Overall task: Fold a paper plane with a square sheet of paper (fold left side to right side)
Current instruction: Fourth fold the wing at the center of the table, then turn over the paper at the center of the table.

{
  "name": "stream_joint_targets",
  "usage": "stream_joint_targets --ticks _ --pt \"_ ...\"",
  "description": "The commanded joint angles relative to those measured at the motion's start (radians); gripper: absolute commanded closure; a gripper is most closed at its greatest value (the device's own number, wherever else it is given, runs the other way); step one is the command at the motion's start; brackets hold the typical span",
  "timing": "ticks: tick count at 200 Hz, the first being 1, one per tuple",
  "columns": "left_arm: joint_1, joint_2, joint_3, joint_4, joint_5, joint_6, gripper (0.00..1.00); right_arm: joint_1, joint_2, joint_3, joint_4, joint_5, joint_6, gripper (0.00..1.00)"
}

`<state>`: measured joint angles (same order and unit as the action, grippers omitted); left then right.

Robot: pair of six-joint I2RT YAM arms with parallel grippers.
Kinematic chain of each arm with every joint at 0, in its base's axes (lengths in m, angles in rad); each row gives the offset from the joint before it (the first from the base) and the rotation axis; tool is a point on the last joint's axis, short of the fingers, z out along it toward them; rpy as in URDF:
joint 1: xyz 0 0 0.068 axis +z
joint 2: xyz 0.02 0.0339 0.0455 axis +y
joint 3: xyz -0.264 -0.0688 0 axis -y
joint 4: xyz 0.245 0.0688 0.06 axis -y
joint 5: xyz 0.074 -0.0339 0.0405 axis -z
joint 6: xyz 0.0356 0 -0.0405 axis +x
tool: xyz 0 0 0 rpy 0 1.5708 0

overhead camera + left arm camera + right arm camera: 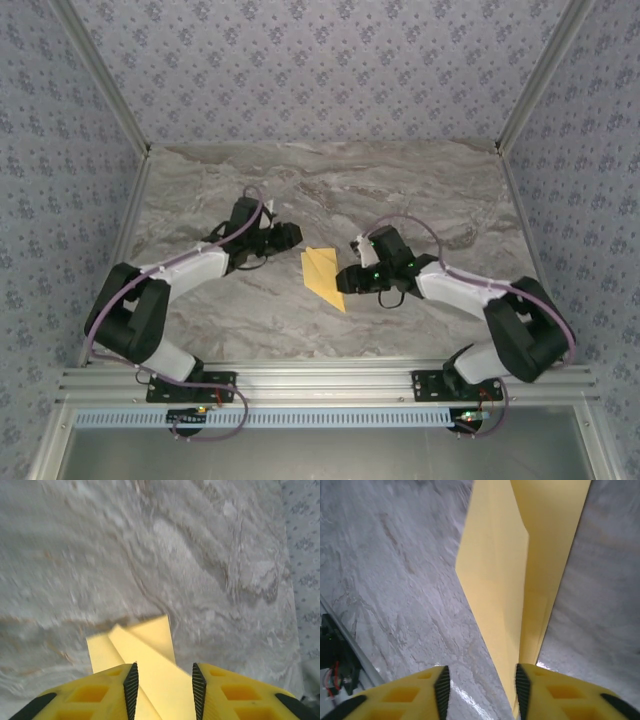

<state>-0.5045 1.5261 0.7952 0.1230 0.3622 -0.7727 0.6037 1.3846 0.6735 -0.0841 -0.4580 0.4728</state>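
The folded yellow paper [324, 276] lies flat on the table [420, 190], between the two grippers. The left gripper [162, 680] is released, jaws apart, and the paper's layered end runs out ahead from under the gap. The right gripper [481, 685] is likewise unclenched, the paper stretching forward from just beside one of its fingers. The paper looks light, thin and limp, likely to slide on the smooth stone or crumple. A gentle pinch at a free edge near a corner seems safest, not across a crease.

Matt yellow paper [322, 275]; smooth marbled table [400, 190]; yellow plastic fingers [100, 696].
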Motion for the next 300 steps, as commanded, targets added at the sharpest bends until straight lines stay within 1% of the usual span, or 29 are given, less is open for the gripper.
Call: stream_joint_targets --ticks 1,17,38,92,157,187,216,249,274,300 --pt "-0.041 0.007 -0.049 0.081 -0.016 -0.091 0.63 -0.008 -0.086 -0.038 -0.02 0.122 -0.025 0.47" --pt "-0.06 0.04 -0.043 0.087 -0.022 -0.1 0.63 -0.013 -0.142 -0.064 -0.024 0.138 -0.029 0.41" --pt "-0.074 0.094 -0.023 0.105 -0.006 -0.107 0.62 -0.015 -0.194 -0.09 -0.037 0.15 -0.031 0.38" --pt "-0.095 0.21 0.035 0.13 0.006 -0.117 0.62 -0.035 -0.242 -0.117 -0.067 0.16 -0.038 0.37" --pt "-0.099 0.323 0.111 0.153 0.062 -0.133 0.63 -0.066 -0.278 -0.14 -0.076 0.144 -0.033 0.37" --pt "-0.101 0.3 0.111 0.137 0.044 -0.13 0.61 -0.083 -0.297 -0.15 -0.086 0.134 -0.036 0.36" --pt "-0.1 0.218 0.093 0.036 -0.029 -0.105 0.59 -0.093 -0.298 -0.161 -0.087 0.128 -0.036 0.35" --pt "-0.1 0.16 0.082 -0.068 -0.107 -0.115 0.57 -0.096 -0.293 -0.169 -0.073 0.115 -0.031 0.35" --pt "-0.1 0.185 0.098 -0.092 -0.101 -0.116 0.56 -0.096 -0.292 -0.171 -0.067 0.108 -0.027 0.35" --pt "-0.101 0.23 0.115 -0.073 -0.071 -0.128 0.56 -0.096 -0.296 -0.171 -0.074 0.105 -0.028 0.35"
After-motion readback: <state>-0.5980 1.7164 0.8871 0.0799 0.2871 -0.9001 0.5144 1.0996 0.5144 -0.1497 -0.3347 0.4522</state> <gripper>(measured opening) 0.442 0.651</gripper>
